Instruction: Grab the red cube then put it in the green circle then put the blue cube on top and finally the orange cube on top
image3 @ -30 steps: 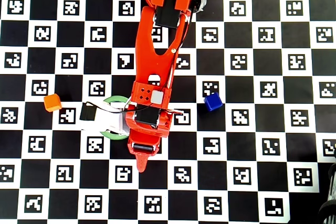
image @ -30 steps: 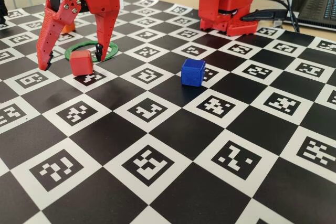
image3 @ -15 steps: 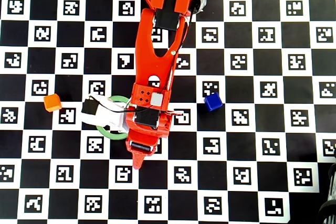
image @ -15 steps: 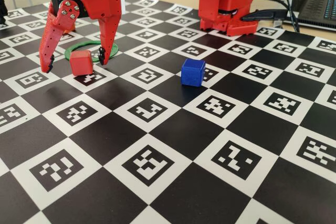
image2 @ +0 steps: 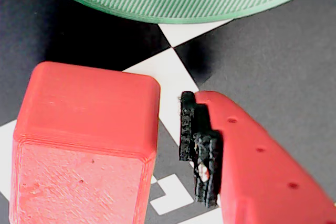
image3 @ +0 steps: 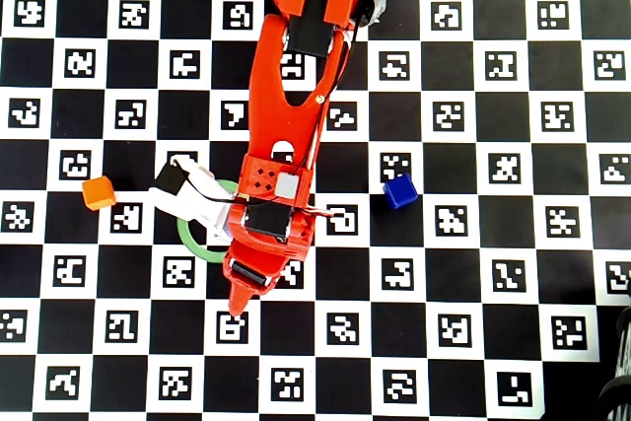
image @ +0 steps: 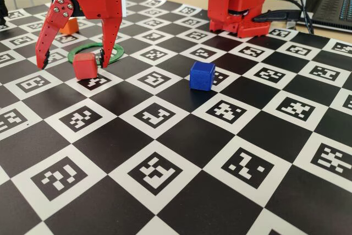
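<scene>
Red cube (image: 84, 65) on board near far-left corner, just in front of green circle (image: 117, 53), not inside | gripper (image: 71, 61) straddling it, jaws wide open, holding nothing | step: first grasp | next: likely lower, close, lift into ring | blue cube (image: 202, 75) mid-board, orange cube (image3: 99, 192) by left edge, both untouched

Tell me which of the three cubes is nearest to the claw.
The red cube, sitting between the open claw fingers beside the green circle. The blue cube and orange cube lie farther away.
</scene>
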Robot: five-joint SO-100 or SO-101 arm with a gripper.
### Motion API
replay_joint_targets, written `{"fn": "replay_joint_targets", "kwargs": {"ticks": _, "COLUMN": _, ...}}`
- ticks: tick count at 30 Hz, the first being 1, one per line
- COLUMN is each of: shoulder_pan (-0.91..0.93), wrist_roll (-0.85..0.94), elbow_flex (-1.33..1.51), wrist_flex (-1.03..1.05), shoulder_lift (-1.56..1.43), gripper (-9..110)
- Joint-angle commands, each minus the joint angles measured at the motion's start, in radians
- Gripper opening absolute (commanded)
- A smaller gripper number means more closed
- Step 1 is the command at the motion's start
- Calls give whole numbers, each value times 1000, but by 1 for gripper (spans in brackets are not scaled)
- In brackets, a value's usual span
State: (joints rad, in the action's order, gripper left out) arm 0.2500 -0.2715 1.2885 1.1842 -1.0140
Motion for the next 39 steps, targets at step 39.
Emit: {"fn": "replay_joint_targets", "kwargs": {"ticks": 39, "shoulder_pan": -31, "wrist_roll": -114, "elbow_flex": -91, "wrist_flex": -55, "shoulder_lift": -3, "gripper": 42}}
